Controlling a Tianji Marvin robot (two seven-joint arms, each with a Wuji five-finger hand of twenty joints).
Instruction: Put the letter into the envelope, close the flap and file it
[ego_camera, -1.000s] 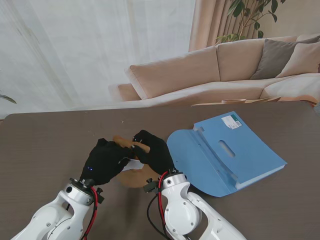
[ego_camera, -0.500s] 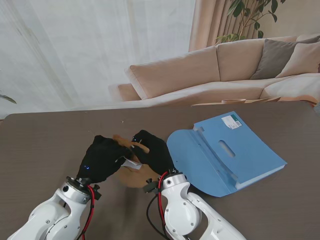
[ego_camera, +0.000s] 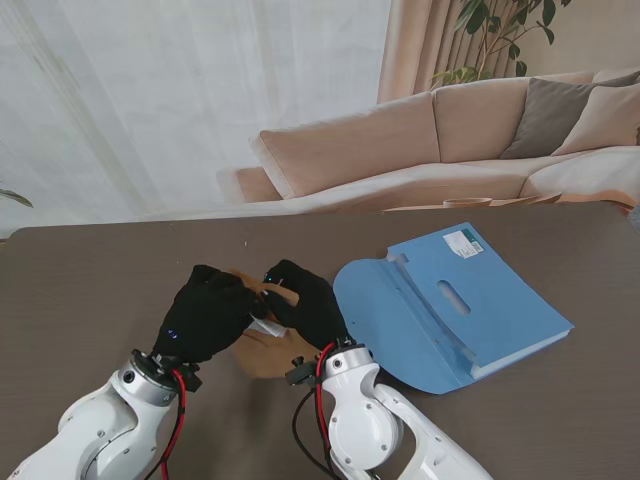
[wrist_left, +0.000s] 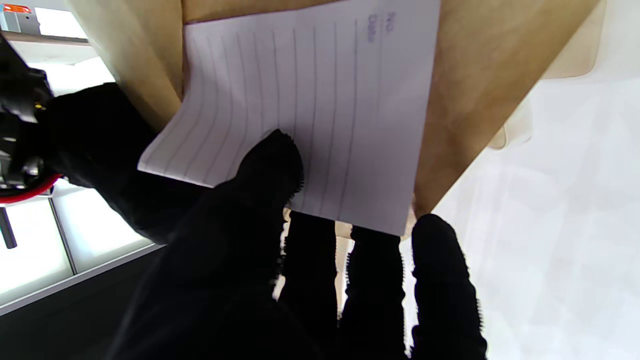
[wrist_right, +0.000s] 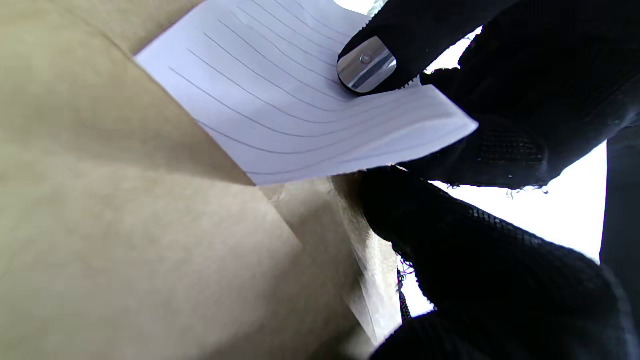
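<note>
A brown envelope (ego_camera: 268, 352) is held up off the table between my two black-gloved hands. My right hand (ego_camera: 306, 300) is shut on its edge; the envelope (wrist_right: 125, 225) fills the right wrist view. A white lined letter (wrist_left: 320, 100) sticks partly out of the envelope's (wrist_left: 475, 75) mouth. My left hand (ego_camera: 205, 316) is shut on the letter, thumb (wrist_left: 270, 165) on top and fingers underneath. Only a small white strip of the letter (ego_camera: 265, 327) shows in the stand view. The letter (wrist_right: 300, 110) bends at its free end, by my left thumb.
An open blue file folder (ego_camera: 455, 300) lies on the dark brown table (ego_camera: 90, 290) to the right of my hands, its flap spread toward them. A beige sofa (ego_camera: 420, 140) stands beyond the table's far edge.
My left hand has risen slightly, covering more of the envelope's far tip. The right hand and the folder have stayed put.
</note>
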